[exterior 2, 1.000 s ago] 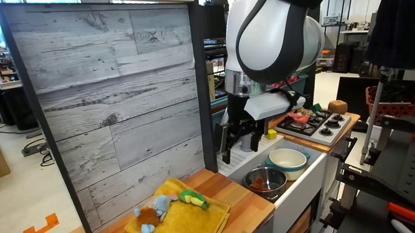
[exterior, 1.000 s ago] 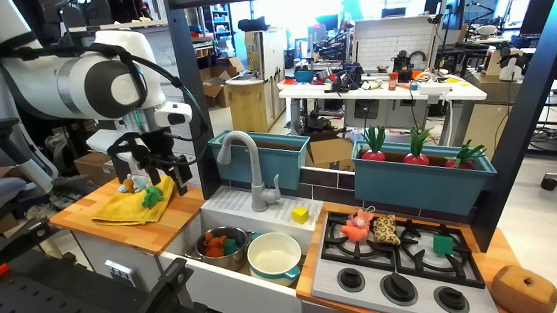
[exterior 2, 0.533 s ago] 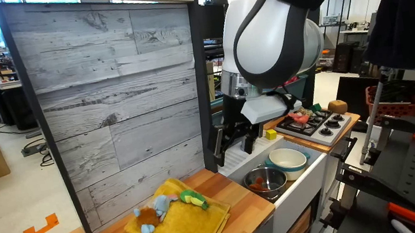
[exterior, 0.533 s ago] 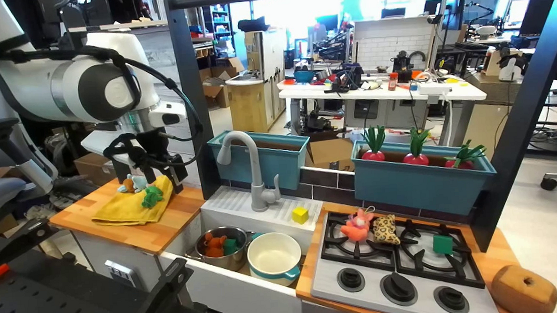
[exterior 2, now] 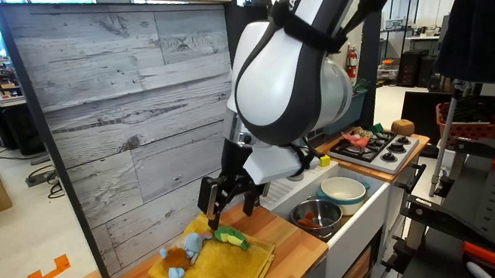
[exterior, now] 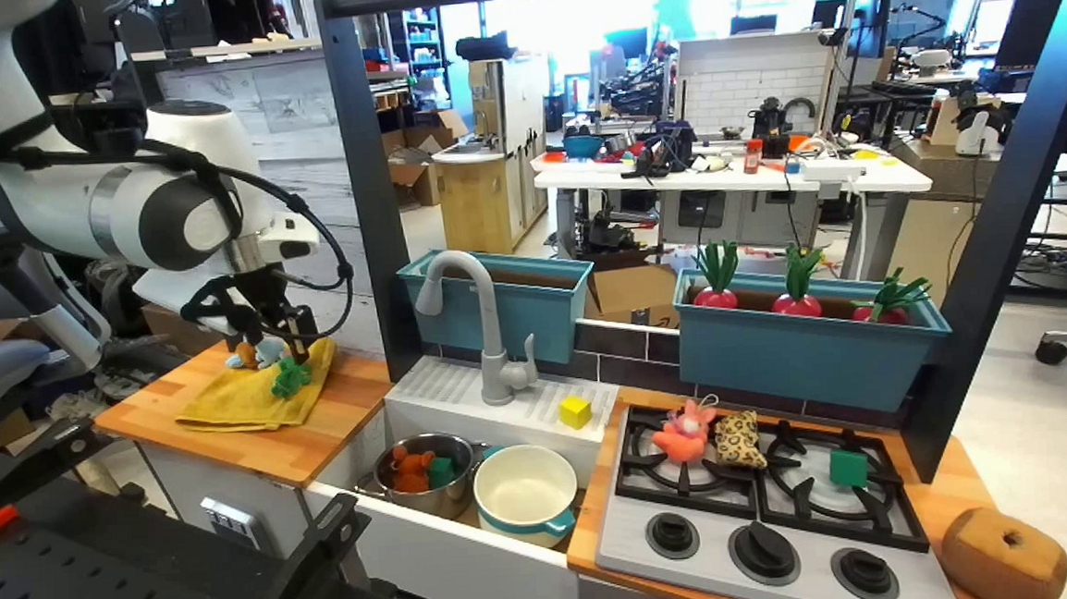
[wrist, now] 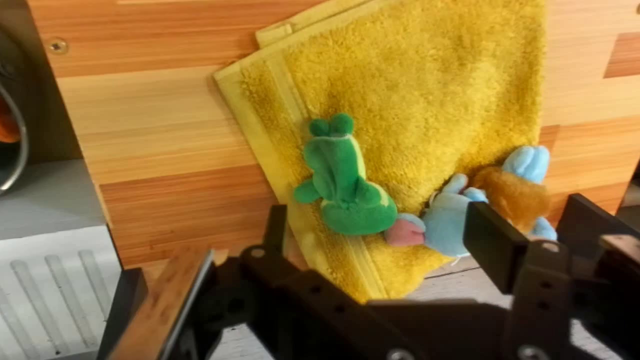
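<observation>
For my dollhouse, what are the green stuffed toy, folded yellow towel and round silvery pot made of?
Green stuffed toy: fabric, probably soft plush, since it creases.
Folded yellow towel: fluffy cloth, perhaps cotton; fuzzy pile shows.
Round silvery pot: shiny metal, maybe steel; rim gleams.

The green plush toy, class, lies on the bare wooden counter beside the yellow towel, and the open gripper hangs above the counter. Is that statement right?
Not quite: the green plush toy lies on the yellow towel, not on the bare wooden counter beside it, as the wrist view shows. The open gripper does hang above the counter.
</observation>
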Available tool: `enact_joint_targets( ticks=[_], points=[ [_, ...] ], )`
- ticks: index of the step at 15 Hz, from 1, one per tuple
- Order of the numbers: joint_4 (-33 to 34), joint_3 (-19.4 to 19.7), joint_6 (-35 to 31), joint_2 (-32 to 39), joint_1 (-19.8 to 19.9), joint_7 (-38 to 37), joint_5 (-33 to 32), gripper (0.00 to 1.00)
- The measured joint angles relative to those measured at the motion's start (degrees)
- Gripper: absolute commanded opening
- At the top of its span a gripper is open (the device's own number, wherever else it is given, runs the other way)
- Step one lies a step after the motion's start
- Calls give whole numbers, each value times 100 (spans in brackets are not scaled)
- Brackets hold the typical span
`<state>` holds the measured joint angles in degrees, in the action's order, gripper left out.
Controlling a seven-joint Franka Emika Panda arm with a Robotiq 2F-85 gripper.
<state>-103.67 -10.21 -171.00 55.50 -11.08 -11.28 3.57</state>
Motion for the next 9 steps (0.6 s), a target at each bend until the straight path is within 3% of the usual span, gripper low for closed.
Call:
enact_joint_targets(
  ticks=[9],
  points=[
    [914,-33,66,682,-75,-18,52,2]
  ],
)
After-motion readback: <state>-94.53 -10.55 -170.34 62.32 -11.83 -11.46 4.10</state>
